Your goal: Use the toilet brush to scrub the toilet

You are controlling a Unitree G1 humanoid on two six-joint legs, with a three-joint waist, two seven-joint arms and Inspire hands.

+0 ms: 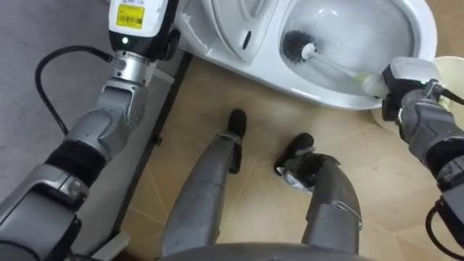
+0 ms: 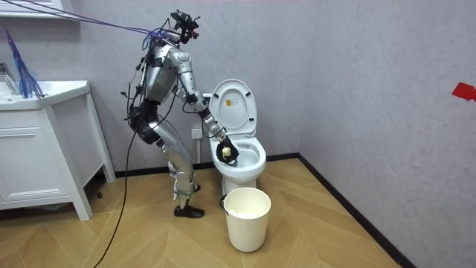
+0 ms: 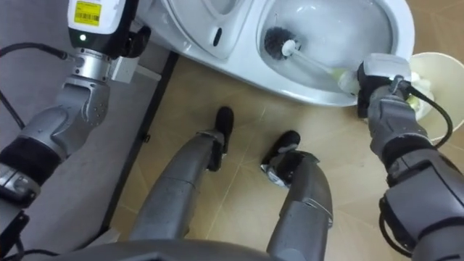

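Right robot hand [image 1: 407, 81] tight round toilet brush [image 1: 328, 61], bristle end up-left inside bowl [image 1: 423, 30]

Floor [image 2: 335, 223]: tan wood-look boards laid in herringbone, running up to a grey wall [image 2: 357, 89].

Toilet [image 2: 236, 179]: white, pedestal flat on the boards, back against the wall, lid up.

Bucket [image 2: 247, 223]: white, upright, open top. In the room view it sits at 6 o'clock from the toilet, just beside the pedestal. In the eye views its rim shows at 3 o'clock, next to the bowl.

Cabinet [image 2: 37, 160]: white, standing on legs, at 9 o'clock from the toilet in the room view and well apart from it, also against the wall.

Robot's feet are on the boards at 8 o'clock from the toilet, between cabinet and toilet and nearer the toilet.
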